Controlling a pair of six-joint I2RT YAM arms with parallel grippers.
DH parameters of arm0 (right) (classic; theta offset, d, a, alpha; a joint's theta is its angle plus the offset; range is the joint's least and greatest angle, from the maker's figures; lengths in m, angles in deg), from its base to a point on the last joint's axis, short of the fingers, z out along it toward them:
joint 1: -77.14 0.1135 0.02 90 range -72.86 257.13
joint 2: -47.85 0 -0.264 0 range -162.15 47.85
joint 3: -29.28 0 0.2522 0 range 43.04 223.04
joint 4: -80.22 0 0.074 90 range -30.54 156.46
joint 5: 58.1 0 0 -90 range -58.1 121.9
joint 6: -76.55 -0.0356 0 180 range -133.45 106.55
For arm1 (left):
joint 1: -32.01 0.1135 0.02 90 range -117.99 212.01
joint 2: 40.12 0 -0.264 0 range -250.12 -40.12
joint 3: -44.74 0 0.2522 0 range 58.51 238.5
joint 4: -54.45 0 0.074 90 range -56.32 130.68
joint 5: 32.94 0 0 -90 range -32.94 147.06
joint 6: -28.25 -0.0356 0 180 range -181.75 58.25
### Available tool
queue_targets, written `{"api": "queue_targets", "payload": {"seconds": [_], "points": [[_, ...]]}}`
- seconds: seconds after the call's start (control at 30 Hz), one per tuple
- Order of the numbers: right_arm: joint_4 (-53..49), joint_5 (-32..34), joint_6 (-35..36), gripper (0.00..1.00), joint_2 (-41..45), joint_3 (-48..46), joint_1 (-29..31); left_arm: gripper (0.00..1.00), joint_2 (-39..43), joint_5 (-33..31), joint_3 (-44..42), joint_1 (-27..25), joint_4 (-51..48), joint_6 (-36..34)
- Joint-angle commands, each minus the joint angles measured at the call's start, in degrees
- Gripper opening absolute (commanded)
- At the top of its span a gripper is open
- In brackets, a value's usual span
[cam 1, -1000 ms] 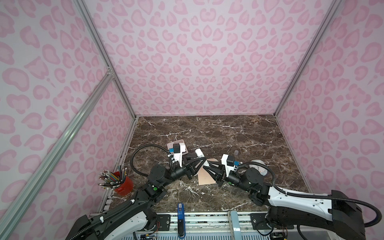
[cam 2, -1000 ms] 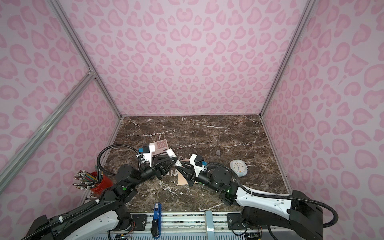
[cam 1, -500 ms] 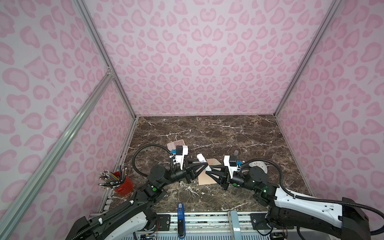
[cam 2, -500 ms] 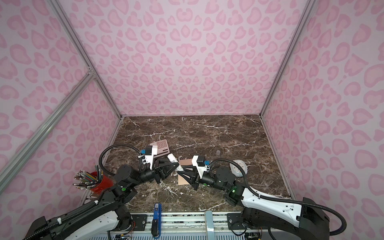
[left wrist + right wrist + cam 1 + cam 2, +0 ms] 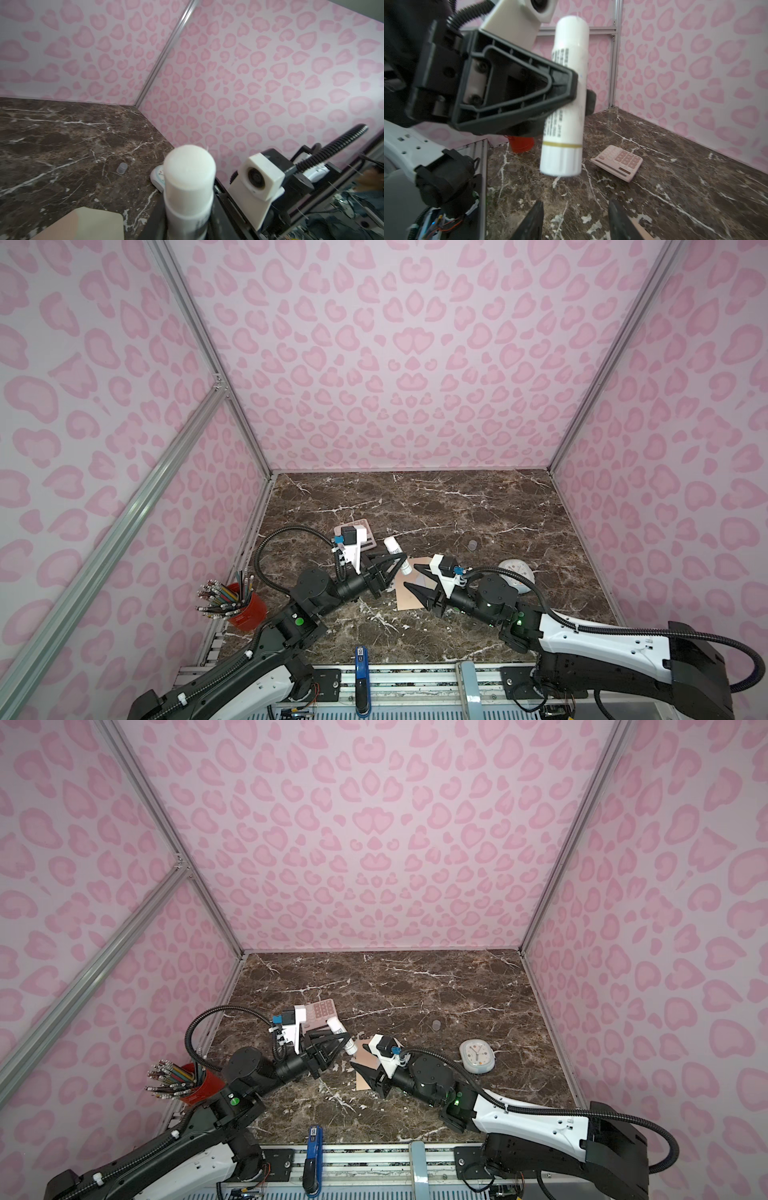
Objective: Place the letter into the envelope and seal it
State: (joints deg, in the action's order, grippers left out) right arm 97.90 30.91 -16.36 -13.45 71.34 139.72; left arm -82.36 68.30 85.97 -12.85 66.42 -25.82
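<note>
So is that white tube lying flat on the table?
No, the white tube is clamped between the left arm's fingers, hanging clear above the marble table.

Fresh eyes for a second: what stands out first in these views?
The white glue stick clamped in the left gripper near the table's middle looms in both wrist views. Facing it, the right gripper hangs open over the peach envelope. Pink spotted walls surround the dark marble table.

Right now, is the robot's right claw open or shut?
Open. In the right wrist view the right gripper has its two fingertips apart with nothing between them. The left gripper holds the glue stick.
</note>
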Motion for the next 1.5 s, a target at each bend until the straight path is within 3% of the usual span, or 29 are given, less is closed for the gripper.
{"api": "queue_targets", "payload": {"seconds": [0.0, 0.3, 0.8, 1.17, 1.47], "points": [[3.4, 8.2, 4.2, 0.53, -2.3, 0.0, 1.1, 0.04, 0.8, -10.8, 1.7, 0.0, -6.9, -2.8], [12.8, 15.4, 11.4, 0.55, -13.3, 4.2, 5.3, 0.04, -2.2, -15.3, 3.5, 0.0, -8.1, -2.6], [35.3, 20.0, 21.0, 0.54, -25.4, 4.0, 6.1, 0.04, -5.6, -15.2, 4.5, 0.0, -5.9, -2.3], [37.4, 22.3, 22.2, 0.48, -27.0, 4.9, 6.1, 0.04, -7.4, -14.2, 4.5, 0.0, -4.6, -1.5], [37.4, 25.4, 22.4, 0.5, -27.5, 5.6, 6.0, 0.04, -7.8, -13.5, 4.3, 0.0, -4.4, -1.0]]}}
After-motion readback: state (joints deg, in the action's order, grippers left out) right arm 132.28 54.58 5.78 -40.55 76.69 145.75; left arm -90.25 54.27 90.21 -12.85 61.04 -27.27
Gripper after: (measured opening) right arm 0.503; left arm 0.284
